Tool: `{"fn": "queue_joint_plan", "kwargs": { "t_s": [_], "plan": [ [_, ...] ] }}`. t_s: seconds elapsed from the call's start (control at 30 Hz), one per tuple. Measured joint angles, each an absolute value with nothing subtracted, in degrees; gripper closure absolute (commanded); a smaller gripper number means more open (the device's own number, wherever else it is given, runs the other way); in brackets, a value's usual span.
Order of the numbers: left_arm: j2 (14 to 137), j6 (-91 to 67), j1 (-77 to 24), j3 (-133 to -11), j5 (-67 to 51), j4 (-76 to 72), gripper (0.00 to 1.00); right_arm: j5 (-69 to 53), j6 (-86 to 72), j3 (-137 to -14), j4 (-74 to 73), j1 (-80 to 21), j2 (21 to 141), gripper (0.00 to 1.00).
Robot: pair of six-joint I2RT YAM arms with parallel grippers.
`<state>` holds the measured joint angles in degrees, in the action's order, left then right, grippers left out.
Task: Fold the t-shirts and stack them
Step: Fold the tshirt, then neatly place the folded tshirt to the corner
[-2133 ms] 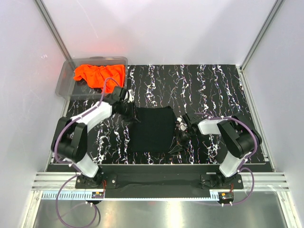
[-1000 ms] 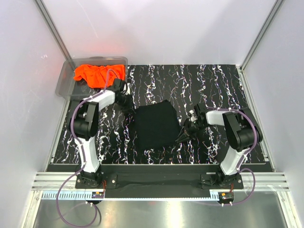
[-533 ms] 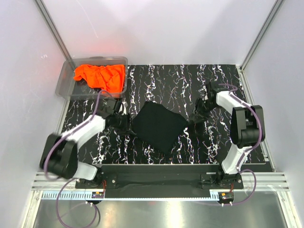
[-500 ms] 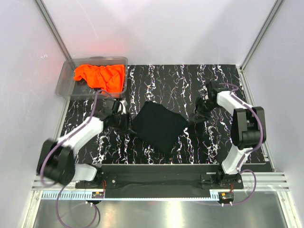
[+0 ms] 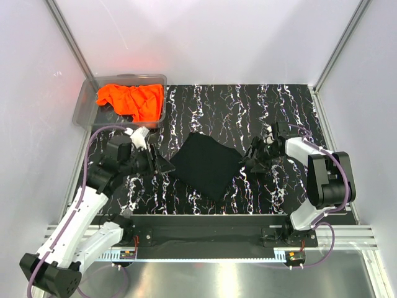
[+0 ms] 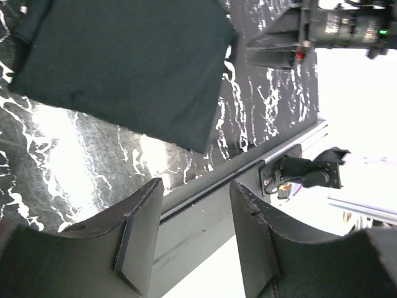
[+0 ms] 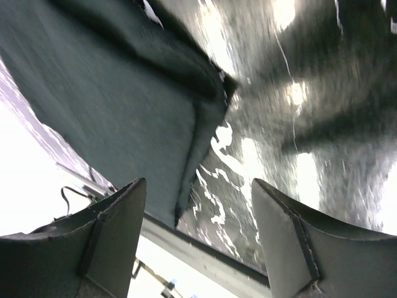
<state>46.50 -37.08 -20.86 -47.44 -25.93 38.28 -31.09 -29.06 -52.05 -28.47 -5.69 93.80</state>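
- White-walled cell, black marbled counter (image 5: pixel 279 105) filling the floor of it. What's on it, big to small?
- Clear bin (image 5: pixel 84 113) at far left corner. Black tee (image 5: pixel 205 164) mid-counter, folded to a rough square but sitting skewed, corners pointing like a diamond. Orange tee (image 5: pixel 130 99) is crumpled in the bin, not folded, one bit draped over the near rim.
- Grippers?
- Left gripper (image 5: pixel 160 165) is spread wide w/ nothing in it, just beside the black tee's left corner, not touching afaict. In the left wrist view the tee lies beyond the fingertips, none of it between the jaws. Right gripper (image 5: pixel 251 158) likewise gaping and empty, near the tee's right corner; the right wrist view shows that corner w/ its stacked fold edges just past the fingers.
- So what goes wrong from here?
- Biggest risk imo: either arm swings low past a corner, a finger snags the top layer and the fold flips open. Next: orange tee gets pinched by one bunch, comes out as a twisted lump or drags the light bin along. Smallest: the skewed black square gives a crooked stack unless it's squared up first.
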Motion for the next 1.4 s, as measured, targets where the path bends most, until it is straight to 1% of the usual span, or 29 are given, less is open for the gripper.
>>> {"fn": "queue_joint_plan", "kwargs": {
  "t_s": [0.1, 0.27, 0.33, 0.37, 0.43, 0.47, 0.53, 0.67, 0.73, 0.8, 0.83, 0.9, 0.93, 1.03, 1.07, 1.17, 1.27, 1.4],
  "plan": [
    [46.6, -36.9, -20.8, -47.8, -26.8, 40.1, 0.48, -31.4, -30.5, -51.7, -24.5, -5.7, 94.6, 0.26],
    [50.5, -34.3, -20.8, -51.0, -27.4, 45.1, 0.49, -31.6, -31.4, -51.9, -20.1, -5.7, 97.7, 0.30],
    [51.0, -33.4, -20.8, -52.2, -27.7, 46.2, 0.49, -31.6, -31.3, -51.9, -19.5, -5.7, 98.8, 0.33],
    [51.0, -33.2, -20.8, -52.6, -27.7, 46.7, 0.49, -32.0, -31.3, -52.3, -19.5, -5.7, 99.4, 0.37],
    [51.0, -32.8, -20.9, -53.2, -27.9, 47.1, 0.49, -32.1, -30.9, -53.2, -19.1, -5.7, 100.6, 0.39],
    [51.0, -32.8, -20.9, -53.3, -27.9, 47.1, 0.49, -32.3, -30.9, -53.8, -18.8, -5.7, 101.3, 0.43],
    [51.1, -32.8, -21.2, -53.3, -28.1, 47.3, 0.49, -32.6, -30.8, -54.6, -18.1, -5.8, 102.6, 0.48],
    [51.0, -32.7, -22.2, -53.3, -28.3, 47.9, 0.48, -33.5, -30.9, -55.3, -17.1, -6.1, 104.0, 0.53],
    [51.0, -32.6, -22.5, -53.3, -28.4, 47.9, 0.48, -33.6, -30.9, -55.3, -16.9, -6.2, 104.3, 0.58],
    [51.0, -32.6, -22.8, -53.3, -28.6, 47.9, 0.48, -34.0, -30.9, -55.3, -16.6, -6.2, 104.8, 0.63],
    [51.1, -32.6, -22.9, -53.3, -28.6, 47.9, 0.48, -34.2, -30.9, -55.3, -16.3, -6.2, 105.0, 0.69],
    [51.3, -32.5, -23.0, -53.5, -28.8, 47.9, 0.48, -34.3, -31.0, -55.3, -16.1, -6.2, 105.5, 0.74],
    [51.5, -32.4, -23.0, -53.7, -28.8, 47.9, 0.48, -34.5, -31.2, -55.3, -16.0, -6.3, 105.8, 0.82],
    [52.7, -32.3, -23.2, -54.8, -28.9, 47.9, 0.48, -34.5, -31.9, -55.5, -15.9, -6.4, 106.3, 0.93],
    [53.1, -32.2, -23.2, -55.2, -29.0, 47.9, 0.48, -34.3, -32.2, -55.6, -16.0, -6.4, 106.3, 1.00],
    [54.4, -31.9, -23.4, -56.4, -29.0, 47.9, 0.48, -32.6, -34.4, -55.5, -16.3, -6.4, 105.9, 1.00],
    [55.4, -31.7, -23.9, -57.5, -29.2, 47.9, 0.48, -28.5, -36.9, -54.3, -16.7, -6.4, 103.2, 1.00],
    [55.7, -31.4, -24.8, -58.2, -29.3, 47.8, 0.48, -19.4, -40.6, -51.7, -20.7, -4.0, 95.7, 1.00]
  ]
}}
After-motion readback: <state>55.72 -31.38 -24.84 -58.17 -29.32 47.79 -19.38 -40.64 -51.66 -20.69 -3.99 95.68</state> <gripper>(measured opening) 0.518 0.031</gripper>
